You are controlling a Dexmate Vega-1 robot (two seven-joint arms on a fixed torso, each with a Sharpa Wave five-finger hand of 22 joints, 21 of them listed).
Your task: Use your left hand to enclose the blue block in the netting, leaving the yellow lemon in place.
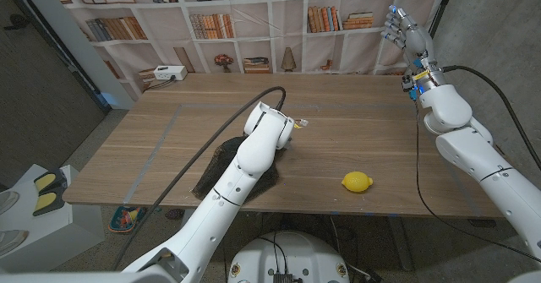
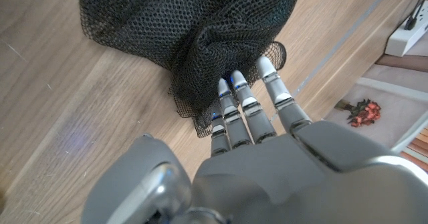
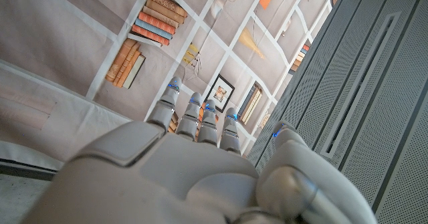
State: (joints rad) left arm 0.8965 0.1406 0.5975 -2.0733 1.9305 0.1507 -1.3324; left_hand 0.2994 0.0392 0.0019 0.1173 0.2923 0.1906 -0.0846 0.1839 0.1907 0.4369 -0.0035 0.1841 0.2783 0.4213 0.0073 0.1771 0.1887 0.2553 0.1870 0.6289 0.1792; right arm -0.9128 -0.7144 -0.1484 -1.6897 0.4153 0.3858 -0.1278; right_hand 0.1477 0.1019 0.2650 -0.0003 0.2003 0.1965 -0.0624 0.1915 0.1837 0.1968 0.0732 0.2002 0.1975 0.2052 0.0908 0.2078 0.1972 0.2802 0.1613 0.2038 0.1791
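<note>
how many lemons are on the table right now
1. The yellow lemon lies near the table's front edge, on the robot's right side, apart from the black netting. The netting could hide others.

Left arm (image 1: 254,160) hides netting (image 1: 215,169) (mostly), left hand (image 2: 254,127)

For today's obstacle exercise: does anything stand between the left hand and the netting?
Nothing visible does. The left hand already has its fingertips at the black netting. The lemon lies apart on the table.
</note>
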